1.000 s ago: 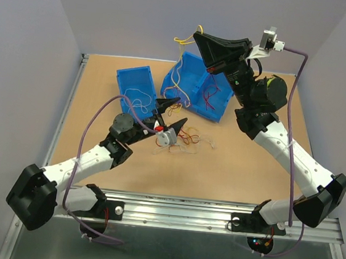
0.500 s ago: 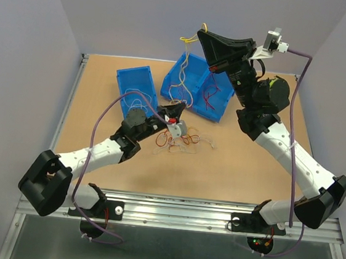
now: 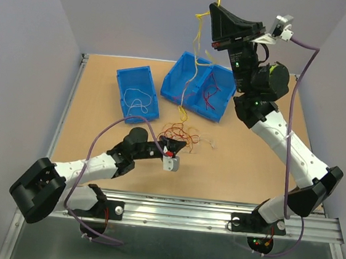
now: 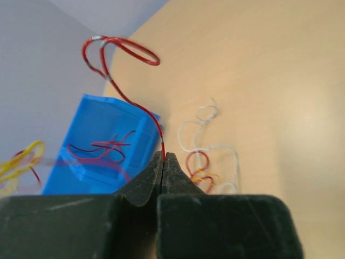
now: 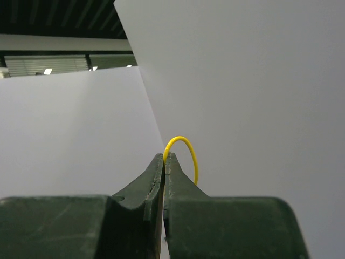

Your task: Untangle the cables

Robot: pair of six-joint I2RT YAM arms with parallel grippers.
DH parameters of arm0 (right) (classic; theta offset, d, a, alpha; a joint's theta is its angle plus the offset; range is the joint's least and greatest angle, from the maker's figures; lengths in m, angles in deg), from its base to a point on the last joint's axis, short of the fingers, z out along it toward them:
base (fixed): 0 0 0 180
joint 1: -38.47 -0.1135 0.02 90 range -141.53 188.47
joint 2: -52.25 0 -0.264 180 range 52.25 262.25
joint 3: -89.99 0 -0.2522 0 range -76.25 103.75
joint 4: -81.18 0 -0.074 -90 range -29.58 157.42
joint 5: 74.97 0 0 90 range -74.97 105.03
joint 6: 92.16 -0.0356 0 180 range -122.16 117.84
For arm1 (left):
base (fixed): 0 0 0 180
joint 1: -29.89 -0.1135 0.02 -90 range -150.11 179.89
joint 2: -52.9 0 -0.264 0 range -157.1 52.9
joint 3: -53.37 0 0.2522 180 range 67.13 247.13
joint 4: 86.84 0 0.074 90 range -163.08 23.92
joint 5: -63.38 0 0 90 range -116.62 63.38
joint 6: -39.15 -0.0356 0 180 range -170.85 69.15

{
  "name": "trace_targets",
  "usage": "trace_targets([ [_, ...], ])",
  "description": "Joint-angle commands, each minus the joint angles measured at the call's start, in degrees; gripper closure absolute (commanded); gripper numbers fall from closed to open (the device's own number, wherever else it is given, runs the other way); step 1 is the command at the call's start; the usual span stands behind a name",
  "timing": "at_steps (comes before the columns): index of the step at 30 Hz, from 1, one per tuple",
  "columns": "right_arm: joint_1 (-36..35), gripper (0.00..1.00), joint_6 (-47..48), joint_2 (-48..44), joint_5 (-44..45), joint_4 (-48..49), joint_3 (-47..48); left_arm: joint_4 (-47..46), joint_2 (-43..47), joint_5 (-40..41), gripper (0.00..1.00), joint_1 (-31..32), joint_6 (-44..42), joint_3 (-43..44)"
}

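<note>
My right gripper [image 3: 217, 10] pinched a yellow wire [image 3: 196, 51] high at 12 o'clock. My left gripper [image 4: 163, 156] pinched a red wire [image 4: 110, 77] at 6 o'clock of the tangle [image 3: 182, 132]. I judged a snagged loop could drag it all, or slip free.

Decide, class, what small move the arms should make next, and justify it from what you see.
Probably draw the left tool, shut on a red cable, slowly away from the pile, since the right tool holds the yellow cable high, its lower end hanging near that tangle.

Bins [image 3: 170, 81] behind cables [image 3: 182, 132]; bare table [image 3: 249, 168] right
</note>
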Motion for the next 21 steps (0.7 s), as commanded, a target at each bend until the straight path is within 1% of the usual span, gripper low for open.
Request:
trace_targets([
  [1,-0.4,0.99,4.5,2.8,4.9,0.3,10.1,4.3,5.5,0.0,1.0,1.2,-2.9,-3.9],
  [4,-0.4,0.99,6.4,6.6,7.0,-0.8,14.8,8.1,10.9,2.3,1.0,1.3,-3.9,-7.7],
  [5,-0.3,0.99,6.6,7.3,7.2,-1.1,15.3,8.9,14.3,3.0,1.0,1.3,-3.9,-8.5],
  [7,-0.4,0.99,6.8,8.8,7.9,-1.1,15.3,10.6,18.4,5.1,1.0,1.2,-2.3,-10.6],
  [8,-0.3,0.99,7.1,9.5,8.1,-1.1,15.7,11.0,22.6,6.0,1.0,1.2,-1.4,-11.2],
  [9,-0.3,0.99,7.4,10.1,9.2,-1.1,16.0,12.5,24.7,6.8,1.0,1.1,-0.8,-11.7],
  [12,0.2,1.0,6.8,12.6,10.8,-1.1,16.7,14.8,32.8,11.6,1.0,0.6,2.0,-12.9],
  [13,0.7,0.99,6.5,13.9,11.0,-1.1,16.8,14.6,34.8,16.4,1.0,0.5,3.2,-13.7],
  [14,0.9,1.0,6.3,14.5,10.8,-1.2,17.0,13.6,38.9,19.5,1.0,0.4,5.9,-14.5],
  [15,1.2,0.99,6.0,15.3,10.8,-1.1,17.3,11.3,40.9,22.7,1.0,0.3,6.5,-15.1],
  [16,1.3,0.99,6.0,15.9,11.2,-1.1,17.5,9.5,43.0,29.8,1.0,0.3,6.7,-16.8],
  [17,1.4,1.0,6.0,17.5,11.3,-1.2,17.7,7.3,46.8,34.0,1.0,0.2,7.6,-17.6],
  [18,1.7,0.99,5.7,18.2,11.7,-1.1,17.8,4.5,48.6,38.9,1.0,0.1,8.1,-18.5],
  [19,2.1,0.99,5.4,18.9,12.4,-1.2,18.2,-0.7,50.3,46.3,1.0,0.1,8.2,-20.2],
  [21,2.9,0.99,4.3,21.0,12.8,-1.2,18.4,-4.5,54.7,51.7,1.0,0.0,7.5,-21.1],
])
